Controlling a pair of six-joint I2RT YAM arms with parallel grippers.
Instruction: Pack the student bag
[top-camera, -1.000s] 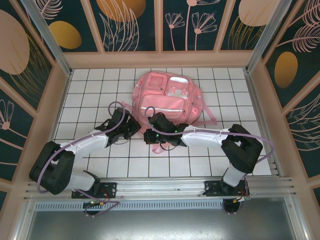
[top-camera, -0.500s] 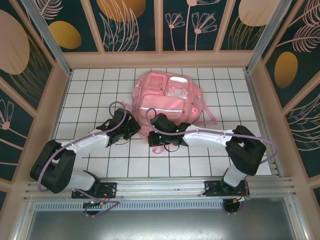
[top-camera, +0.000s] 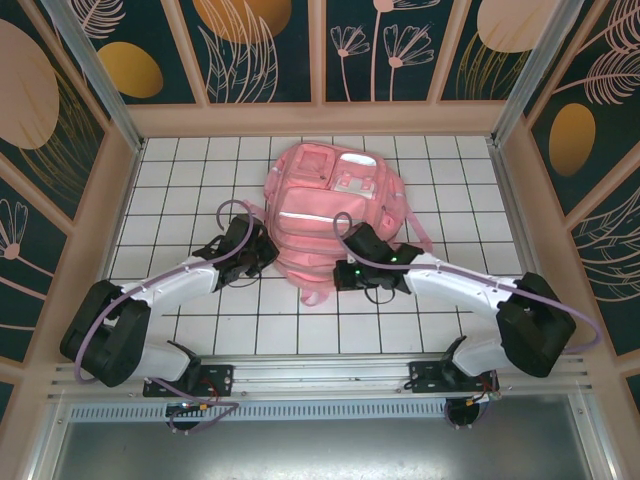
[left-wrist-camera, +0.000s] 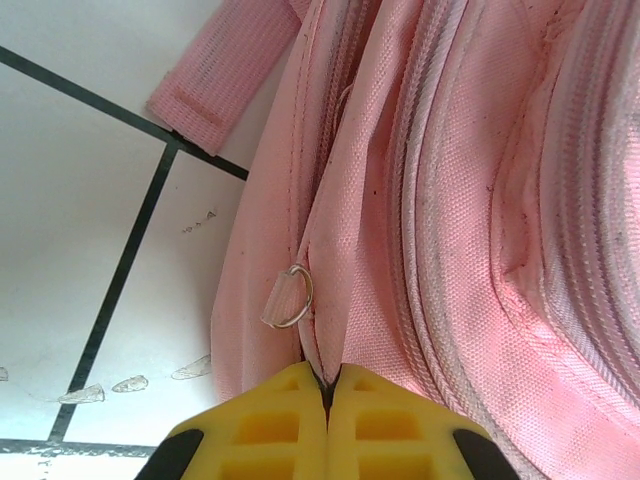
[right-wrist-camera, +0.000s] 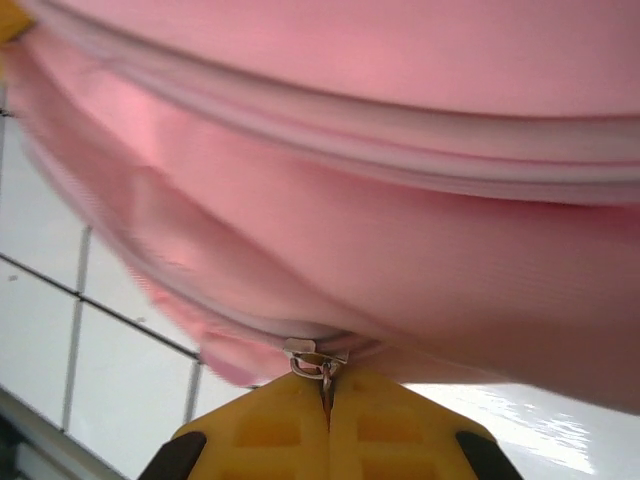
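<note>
My right arm has swung out to its own side over the last second, and the right claw has travelled along the near edge of the large soft pink fabric backpack. It is clenched on the pull of a small metal zip slider, which sits right at its fingertips. I read that as the zip being run along its track, so this is the opening or closing step of the packing. From here I cannot tell which.

The left claw has not shifted. It is clenched too, pinching a fold of the backpack's pink seam right at its tips, probably to hold the cloth taut against the pull. Just ahead of it and slightly to one side, a thin wire ring with a clear tab hangs off the seam. Further ahead on that side, a flat pink strap lies on the white gridded worktop.

The backpack lies flat ahead of both claws, its near edge touching them.

The right wrist view is blurred, so the zip teeth are hard to make out. The backpack's mouth and contents are hidden from me. From above, both claws' tips are tucked under their wrists against the fabric.
</note>
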